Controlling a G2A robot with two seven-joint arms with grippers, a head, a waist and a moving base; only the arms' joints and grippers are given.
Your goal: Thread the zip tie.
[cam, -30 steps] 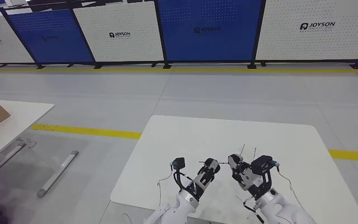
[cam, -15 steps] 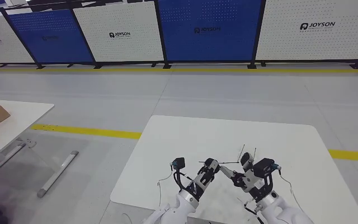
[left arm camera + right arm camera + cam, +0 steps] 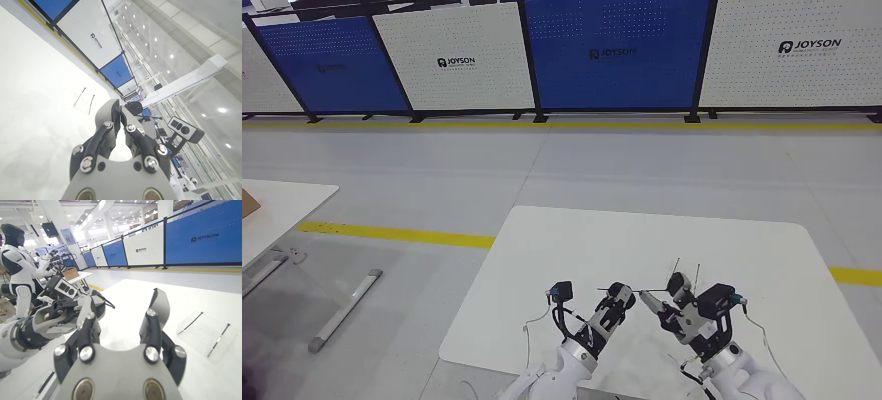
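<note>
Tabletop first: a white rectangular table (image 3: 572, 250) with rounded corners stands on a pale grey floor (image 3: 642, 170). A yellow floor line (image 3: 392, 234) runs past it, and a fence of blue and white pegboard panels (image 3: 617, 50) stretches across the back. A second white table (image 3: 282, 205) sits off to the robot's left. Now the thin black zip tie (image 3: 640, 291): it's up off the table, lying roughly level between the two grippers. It is pinched partway along in the left gripper (image 3: 119, 108), fingers pressed tight together on it. The right gripper (image 3: 124, 300) sits just beside the tie's free end, fingers spread wide, gripping nothing. Farther out, two spare black zip ties (image 3: 190, 323) lie side by side on a clear plastic sheet (image 3: 204, 328).
</note>
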